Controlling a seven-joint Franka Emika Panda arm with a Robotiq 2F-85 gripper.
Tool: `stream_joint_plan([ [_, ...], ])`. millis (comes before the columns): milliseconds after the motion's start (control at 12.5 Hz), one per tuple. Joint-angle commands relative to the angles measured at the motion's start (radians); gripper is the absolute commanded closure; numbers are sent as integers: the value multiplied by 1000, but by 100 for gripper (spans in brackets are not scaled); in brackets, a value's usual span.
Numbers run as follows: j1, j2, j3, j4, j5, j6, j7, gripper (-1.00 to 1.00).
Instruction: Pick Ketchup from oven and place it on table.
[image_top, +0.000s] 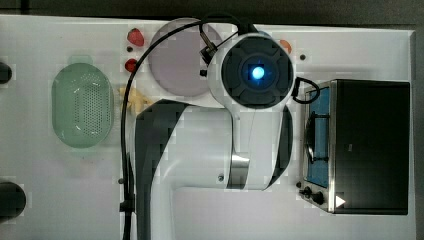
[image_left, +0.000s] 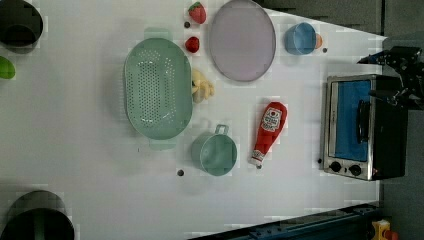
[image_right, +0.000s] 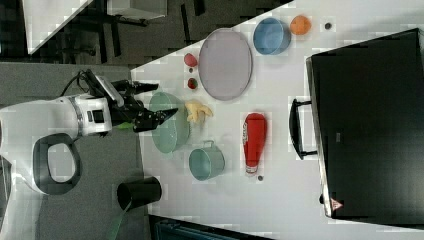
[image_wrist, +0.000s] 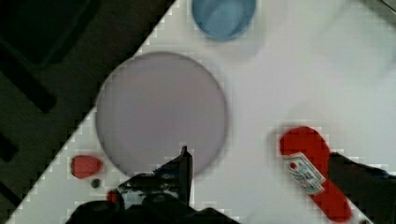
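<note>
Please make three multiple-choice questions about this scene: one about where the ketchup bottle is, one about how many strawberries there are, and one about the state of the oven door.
1. Where is the Ketchup?
A. Inside the oven
B. Lying on the table
C. In the colander

2. How many strawberries are beside the plate?
A. Two
B. Four
C. None

3. How is the oven door?
A. Wide open
B. Taken off
C. Shut

Answers:
1. B, since the left view shows the bottle flat on the white table, between the green cup and the oven.
2. A, since one strawberry lies by the plate's edge and a second strawberry lies next to it.
3. C, since the blue glass door stands flush in its silver frame, handle facing out.
</note>
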Motion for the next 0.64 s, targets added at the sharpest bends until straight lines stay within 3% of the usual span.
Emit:
stream_joint_plan([
  [80,-12,6,0,120,-1,-154,-9,-100],
  [640,-13,5,-2,314,-59,-479,53,-100],
])
